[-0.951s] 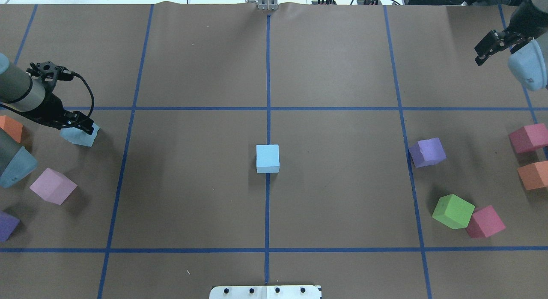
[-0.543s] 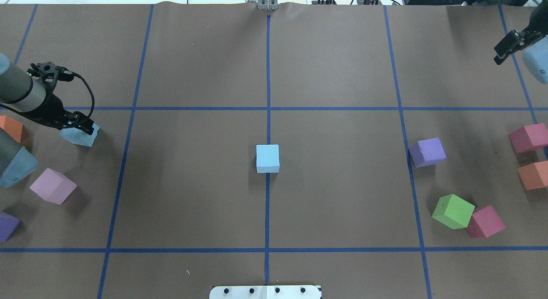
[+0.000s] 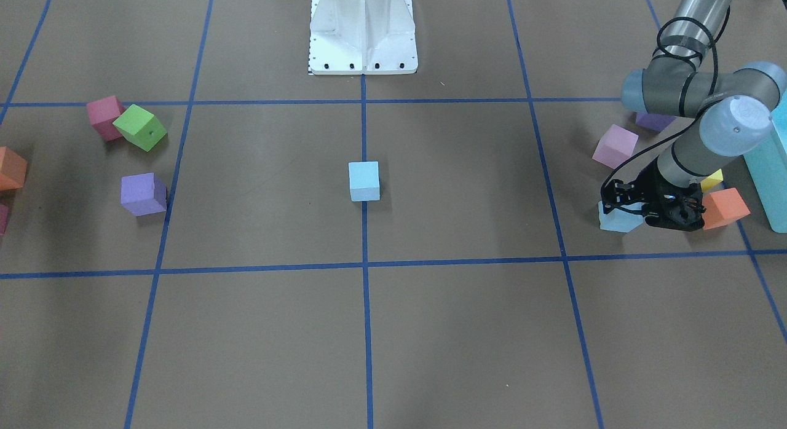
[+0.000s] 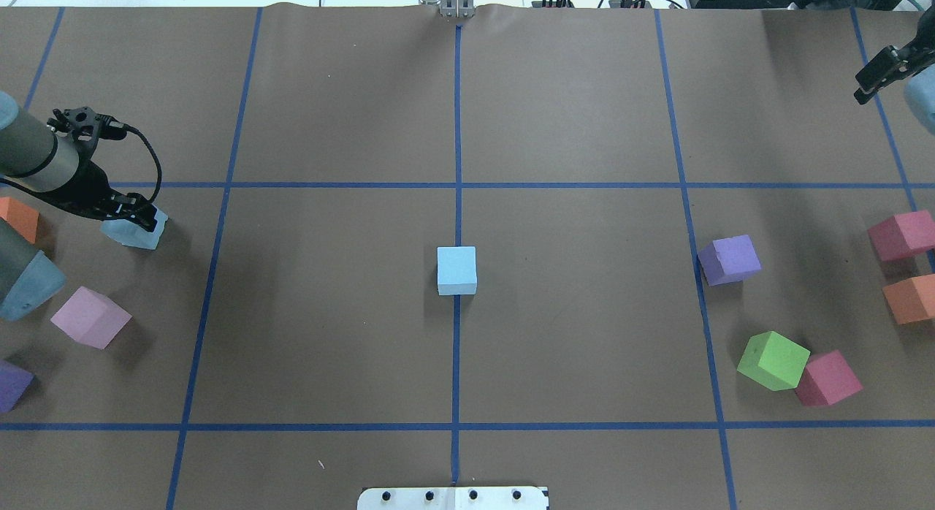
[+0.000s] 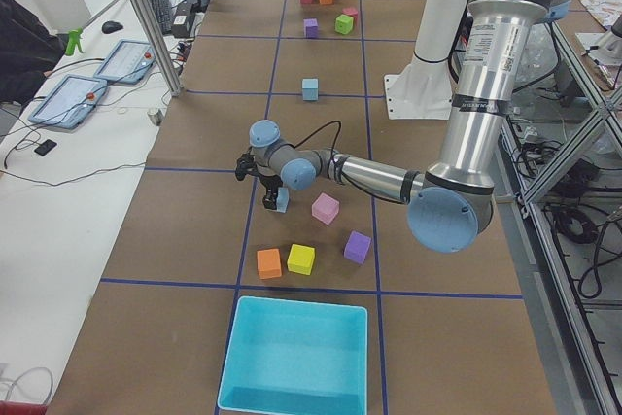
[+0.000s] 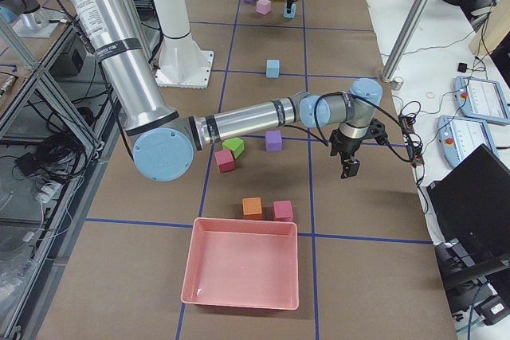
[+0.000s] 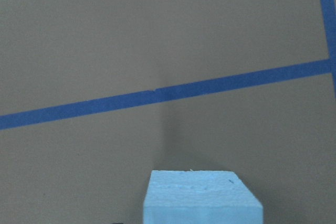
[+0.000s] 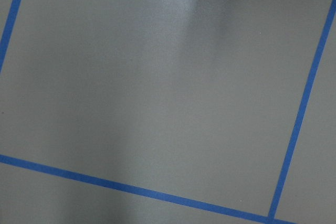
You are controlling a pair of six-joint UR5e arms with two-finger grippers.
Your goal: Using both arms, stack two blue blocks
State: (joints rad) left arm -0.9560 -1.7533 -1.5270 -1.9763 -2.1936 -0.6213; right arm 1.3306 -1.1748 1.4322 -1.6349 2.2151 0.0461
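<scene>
**At the left edge: pickup of the outer blue block**

Over the table (image 4: pixel 329 115) we see the left arm (image 4: pixel 36 155) reaching low along its own side, because one of the two targets lies there. The right arm (image 6: pixel 247 121) hangs at the far right corner, well apart from every block. We read that as leaving the middle free for the carry.

The left claw (image 4: pixel 139 216) sits down over the outer blue block (image 4: pixel 139 236). That block fills the bottom centre of the left wrist view, right where the fingers would meet. The fingers themselves are hidden, so we cannot tell how far it has closed on the block.

The right claw (image 4: pixel 876 75) is cut by the frame edge, but it stands wide open. Its wrist view shows only bare paper and tape, so we take it as carrying nothing.

The centre blue block (image 4: pixel 456 270) sits square on the middle tape line (image 4: pixel 458 130), alone and within reach of both arms, which makes it a sensible base for the stack. The pink block (image 4: pixel 91 318) and orange block (image 4: pixel 18 218) lie near the pickup but don't touch it, so a straight lift looks clean.
</scene>
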